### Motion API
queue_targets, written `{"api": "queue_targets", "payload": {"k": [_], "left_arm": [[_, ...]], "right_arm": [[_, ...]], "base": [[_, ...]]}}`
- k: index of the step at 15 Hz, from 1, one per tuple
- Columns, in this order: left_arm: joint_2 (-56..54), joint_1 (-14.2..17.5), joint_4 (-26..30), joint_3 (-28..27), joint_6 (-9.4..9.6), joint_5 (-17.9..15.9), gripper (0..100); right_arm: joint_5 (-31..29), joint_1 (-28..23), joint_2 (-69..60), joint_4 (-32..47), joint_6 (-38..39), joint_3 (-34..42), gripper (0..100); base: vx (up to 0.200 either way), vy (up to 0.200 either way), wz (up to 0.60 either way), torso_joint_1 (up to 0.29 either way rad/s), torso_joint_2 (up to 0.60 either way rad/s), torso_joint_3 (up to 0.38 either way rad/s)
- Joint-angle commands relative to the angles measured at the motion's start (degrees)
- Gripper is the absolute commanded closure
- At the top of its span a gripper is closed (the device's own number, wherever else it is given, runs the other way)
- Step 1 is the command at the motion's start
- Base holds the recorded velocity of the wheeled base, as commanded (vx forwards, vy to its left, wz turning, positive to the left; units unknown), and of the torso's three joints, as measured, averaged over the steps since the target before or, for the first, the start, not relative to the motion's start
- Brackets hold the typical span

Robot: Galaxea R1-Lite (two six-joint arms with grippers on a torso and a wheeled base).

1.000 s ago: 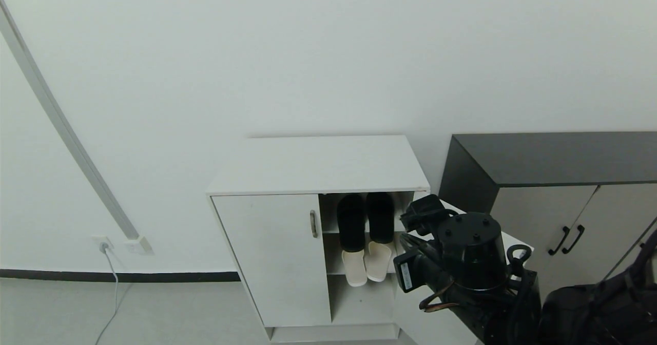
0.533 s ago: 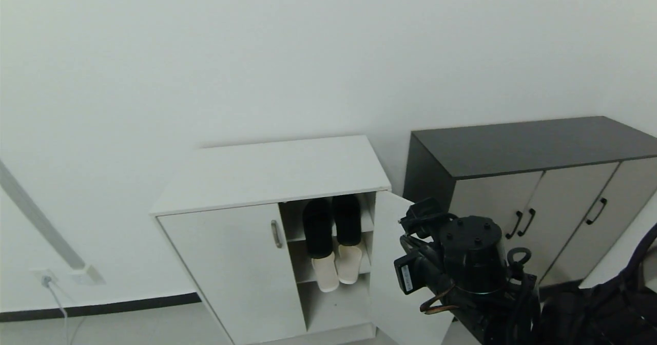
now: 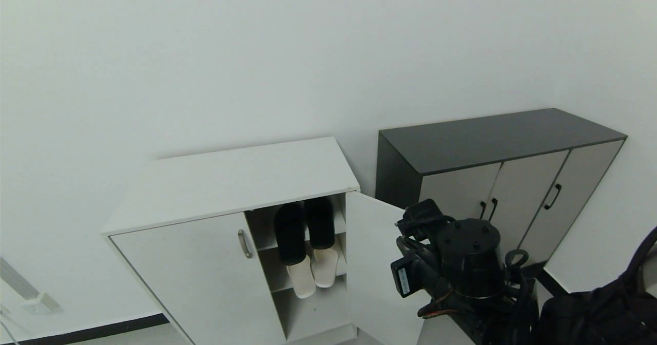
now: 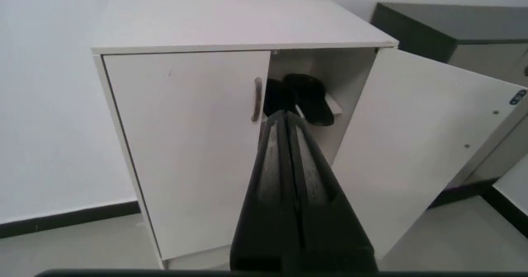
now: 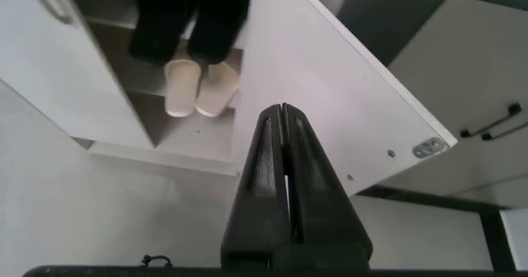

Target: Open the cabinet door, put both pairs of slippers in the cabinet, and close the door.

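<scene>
inside the white cabinet [image 3: 231, 180], black slippers [image 3: 290, 232] sit above white slippers [image 3: 302, 282].

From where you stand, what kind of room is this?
Probably an entryway or office corner: a white cabinet holding black slippers and white slippers, beside a dark-topped sideboard.
</scene>
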Motion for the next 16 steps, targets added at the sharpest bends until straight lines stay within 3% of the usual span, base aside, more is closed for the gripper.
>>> {"api": "queue_targets", "payload": {"k": [1,6,8,13,16], "left_arm": [[0.0,-0.01,0.0,0.01,-0.02,0.01,100],[0.09,-0.01,0.0,0.01,-0.02,0.01,100],[0.0,-0.01,0.0,0.01,-0.02,0.1,100],[0.0,-0.01,0.0,0.01,-0.02,0.01,100],[0.0,-0.01,0.0,0.01,-0.02,0.01,100]], "right_arm": [[-0.05,-0.07,0.04,0.05,0.01,-0.01,100],[0.3,-0.34,0.39,-1.54,0.01,-0.09,100],[0.21,-1.04,0.57,-1.54,-0.25,-0.27,100],[2.41,-10.18,0.39,-1.1,-4.2,-6.95,100],[4.25,-17.04,3.64,4.0,-3.06,-14.95,100]], "base": [[0.0,0.0,0.0,0.0,0.0,0.0],[-0.16,0.0,0.0,0.004,0.0,-0.002],[0.0,0.0,0.0,0.0,0.0,0.0],[0.0,0.0,0.0,0.0,0.0,0.0],[0.0,0.0,0.0,0.0,0.0,0.0]]}}
